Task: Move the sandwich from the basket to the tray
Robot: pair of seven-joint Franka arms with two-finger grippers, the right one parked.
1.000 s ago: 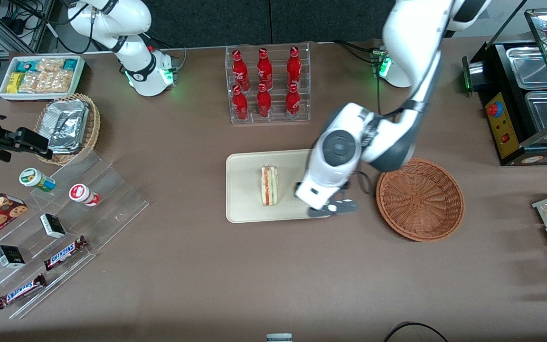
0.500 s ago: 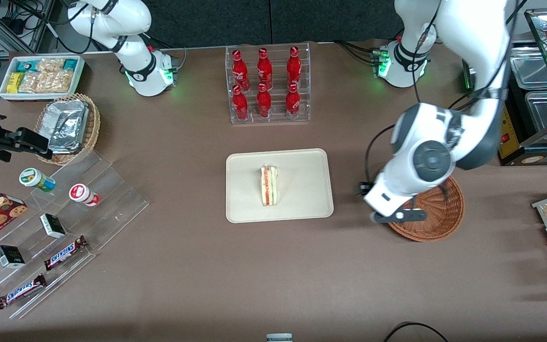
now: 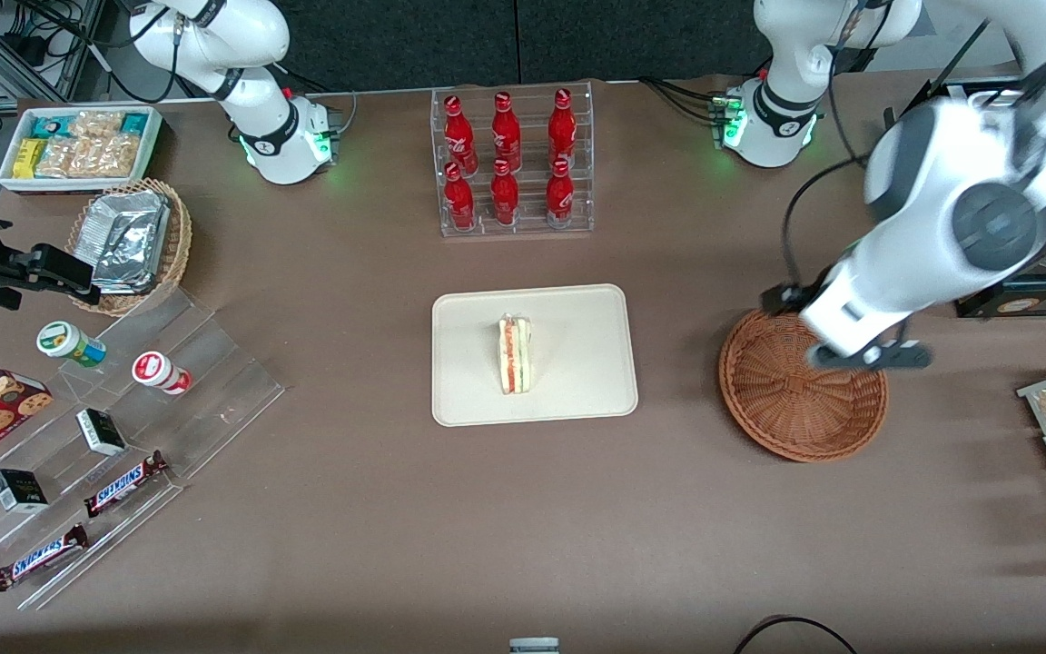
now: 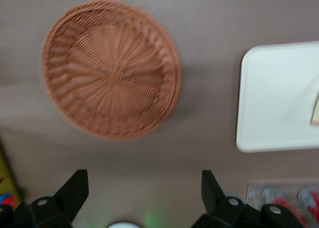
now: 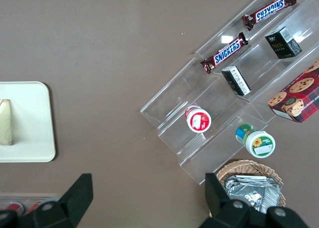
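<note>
Two Snickers bars (image 3: 83, 518); gripper (image 4: 142, 193) over basket (image 3: 803, 382)

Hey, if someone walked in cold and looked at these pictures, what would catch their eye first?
Probably the sandwich sitting alone in the middle of the cream tray at the table's center. Beside the tray, toward the working arm's end, lies the empty reddish-brown basket, with the gripper hanging above it, jaws open and holding nothing. Farther from the front camera stands a clear rack of red bottles.
</note>
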